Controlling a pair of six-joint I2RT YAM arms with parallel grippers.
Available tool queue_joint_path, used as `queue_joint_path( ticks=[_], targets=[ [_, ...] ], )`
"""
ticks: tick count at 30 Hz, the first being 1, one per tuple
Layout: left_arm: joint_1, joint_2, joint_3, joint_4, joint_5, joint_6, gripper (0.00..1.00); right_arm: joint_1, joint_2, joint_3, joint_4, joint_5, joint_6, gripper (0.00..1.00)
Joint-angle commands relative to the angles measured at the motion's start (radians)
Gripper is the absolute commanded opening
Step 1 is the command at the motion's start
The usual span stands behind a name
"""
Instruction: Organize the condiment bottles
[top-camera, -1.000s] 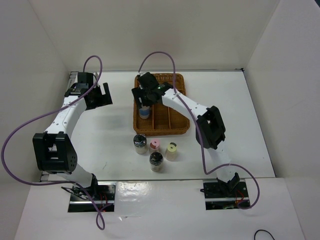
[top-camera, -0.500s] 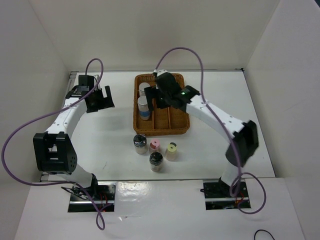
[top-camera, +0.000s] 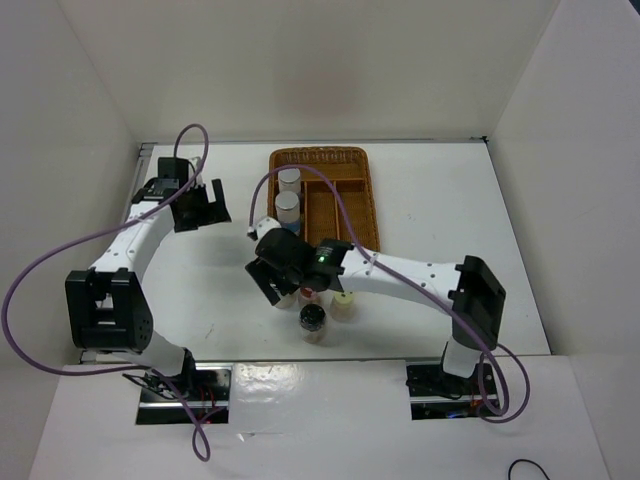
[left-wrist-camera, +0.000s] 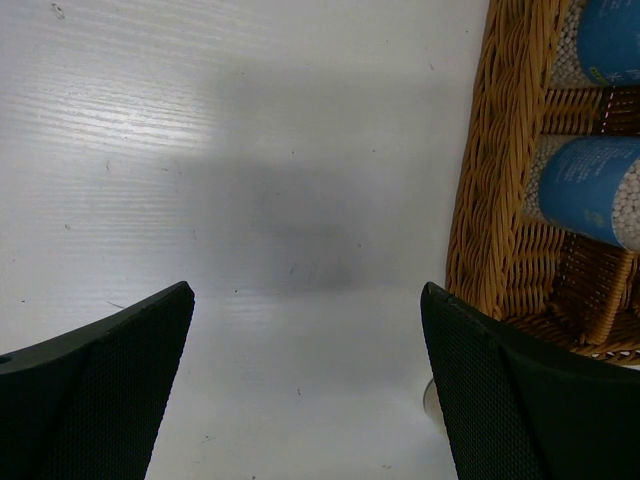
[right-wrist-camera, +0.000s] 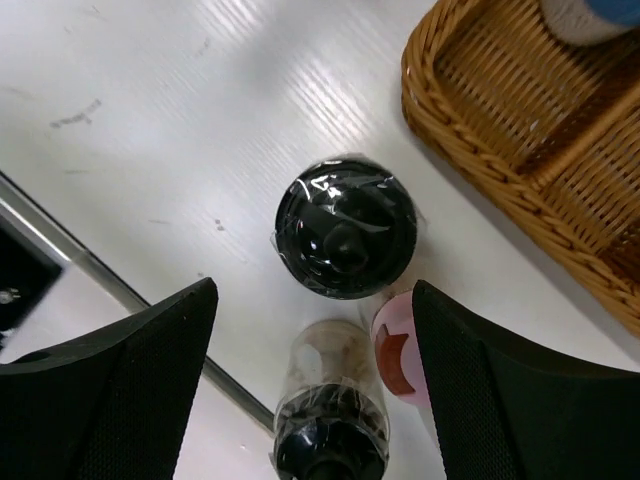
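Two silver-lidded, blue-labelled bottles (top-camera: 289, 179) (top-camera: 287, 206) stand in the left column of the wicker basket (top-camera: 352, 215); the left wrist view shows their labels (left-wrist-camera: 615, 40) (left-wrist-camera: 590, 190). On the table in front stand a dark-capped bottle (right-wrist-camera: 346, 227), a second dark-capped one (top-camera: 313, 321) (right-wrist-camera: 330, 440), a pink-capped one (top-camera: 309, 293) (right-wrist-camera: 400, 350) and a pale-yellow-capped one (top-camera: 343, 302). My right gripper (top-camera: 272, 282) (right-wrist-camera: 315, 380) is open and empty, hovering over the dark-capped and pink-capped bottles. My left gripper (top-camera: 205, 205) (left-wrist-camera: 305, 390) is open and empty over bare table left of the basket.
The basket's woven rim (left-wrist-camera: 495, 200) (right-wrist-camera: 500, 170) is close on the right of the left gripper and beyond the right gripper. A metal rail (right-wrist-camera: 100, 280) runs along the table's near edge. White walls enclose the table at the back and sides.
My right gripper let go of the second blue-labelled bottle in the basket, then swung forward and left to hover over the bottles on the table. The left arm hardly moved.
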Motion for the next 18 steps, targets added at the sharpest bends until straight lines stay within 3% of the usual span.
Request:
queue_joint_path(
  ticks=[1,7,18],
  targets=[
    [0.003,-0.057,-0.022,0.02,0.006,0.016,1.0,0.018,0.021,0.001,0.001,0.099,0.008,0.83],
    [0.003,-0.097,-0.046,0.029,-0.014,0.016,1.0,0.027,0.03,0.021,0.014,0.134,0.017,0.8],
    [0.003,-0.106,-0.065,0.029,-0.023,0.016,1.0,0.027,0.052,0.021,0.08,0.159,0.008,0.63]
  ],
)
